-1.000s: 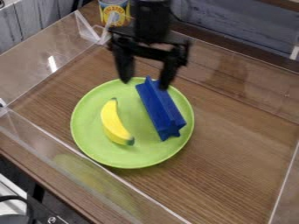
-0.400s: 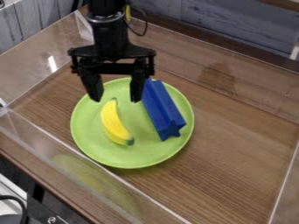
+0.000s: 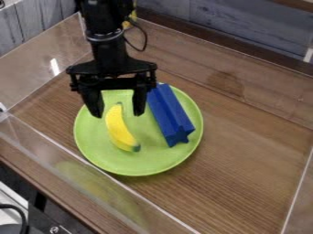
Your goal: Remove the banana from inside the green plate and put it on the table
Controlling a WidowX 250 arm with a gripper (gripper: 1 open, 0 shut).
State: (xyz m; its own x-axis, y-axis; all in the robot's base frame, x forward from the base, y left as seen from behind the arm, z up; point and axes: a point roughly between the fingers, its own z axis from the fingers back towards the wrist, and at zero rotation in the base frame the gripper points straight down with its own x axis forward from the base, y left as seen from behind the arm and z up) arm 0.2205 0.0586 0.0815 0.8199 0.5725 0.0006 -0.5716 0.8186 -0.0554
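The yellow banana (image 3: 120, 129) with its dark tip lies on the left half of the round green plate (image 3: 159, 161), which rests on the brown wooden table (image 3: 251, 137). My gripper (image 3: 115, 97) points straight down over the banana's upper end. Its black fingers (image 3: 90, 101) are spread wide, one on each side of the banana's top. The gripper is open and holds nothing. The fingertips sit over the inside of the plate; I cannot tell whether they touch it.
A long blue star-profiled block (image 3: 171, 113) lies on the right half of the plate, close beside the right finger. Clear acrylic walls (image 3: 37, 64) run around the table's edges. A yellow-labelled cup (image 3: 119, 13) stands behind the arm.
The gripper has moved left and toward the near side and dropped lower, from over the blue block to over the banana. It has also rolled a little. The jaws stayed open.
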